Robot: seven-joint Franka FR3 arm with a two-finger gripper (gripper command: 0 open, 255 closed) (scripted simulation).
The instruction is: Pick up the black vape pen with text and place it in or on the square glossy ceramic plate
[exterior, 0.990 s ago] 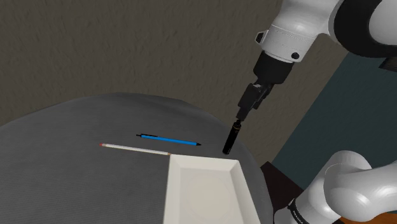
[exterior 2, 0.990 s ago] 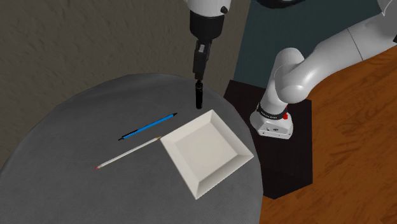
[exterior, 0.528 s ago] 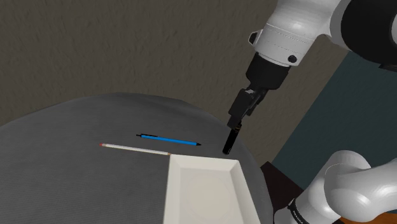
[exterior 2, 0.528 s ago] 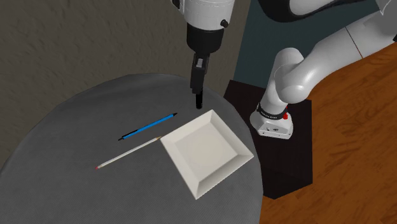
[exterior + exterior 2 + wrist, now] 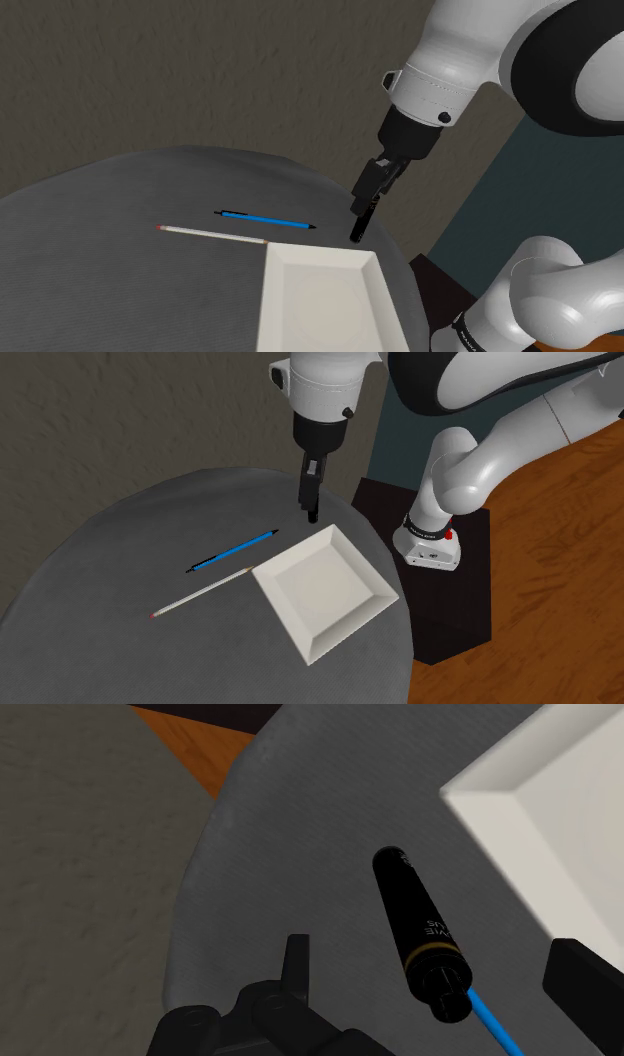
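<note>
Wrist view, Observer A logs: tool (image 5: 435,954) fingers stand apart, one on each side of the black vape pen (image 5: 420,924). Neither finger touches it. White lettering along the barrel. Nothing held.

Observer B: Agreed. Shoulder view puts the vape pen (image 5: 357,228) apparently standing on end on the grey table (image 5: 120,270), just beside the far corner of the white square plate (image 5: 310,257). The tool (image 5: 365,195) hangs right over its upper end. How far the fingertips overlap the barrel cannot be read from that angle.

Observer A: Step in hand?

Observer B: Judged as the approach to the grasp. The pick is not yet made and the plate (image 5: 290,552) carries nothing. The next move likely calls for a little more descent with the barrel kept centred between the fingers, then an even closure on its upper part. A pen on end could tip if one finger meets it first. After that comes a lift and a short carry, since the plate sits just beside.

Observer A: Clutter?

Observer B: A blue pen (image 5: 235,550) and a pencil (image 5: 200,593) lie flat side by side farther out on the table, apart from the vape pen and clear of the tool (image 5: 309,487). In the wrist view the blue pen shows beyond the vape pen's near end, with no contact evident.
</note>
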